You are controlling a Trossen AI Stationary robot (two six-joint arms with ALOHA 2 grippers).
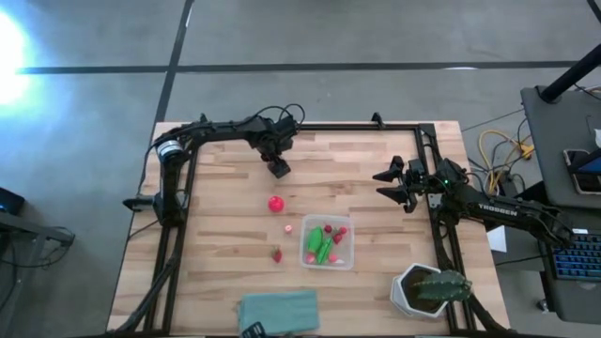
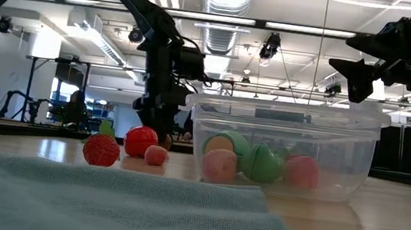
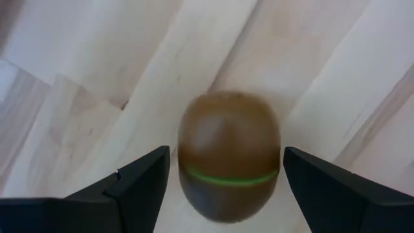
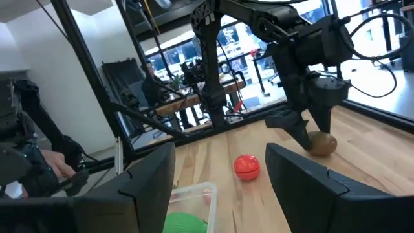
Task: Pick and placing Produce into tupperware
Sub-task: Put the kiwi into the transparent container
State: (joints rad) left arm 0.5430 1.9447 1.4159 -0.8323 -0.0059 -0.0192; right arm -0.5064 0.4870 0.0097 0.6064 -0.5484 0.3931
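Observation:
A brown round piece with a green line (image 3: 229, 155) rests on the table near the far edge. My left gripper (image 1: 278, 167) points down over it, open, with one finger (image 3: 139, 184) on each side and a narrow gap to each. It also shows in the right wrist view (image 4: 321, 144). A red ball (image 1: 276, 203), a tiny pink piece (image 1: 286, 228) and a small red piece (image 1: 277, 253) lie on the wood. The clear tupperware (image 1: 346, 259) holds green and red pieces (image 1: 322, 246). My right gripper (image 1: 394, 183) hangs open and empty above the table's right side.
A folded teal cloth (image 1: 279, 310) lies at the near edge. A potted green plant in a white pot (image 1: 427, 289) stands at the near right corner. Black frame rails (image 1: 169, 235) run along the table's sides.

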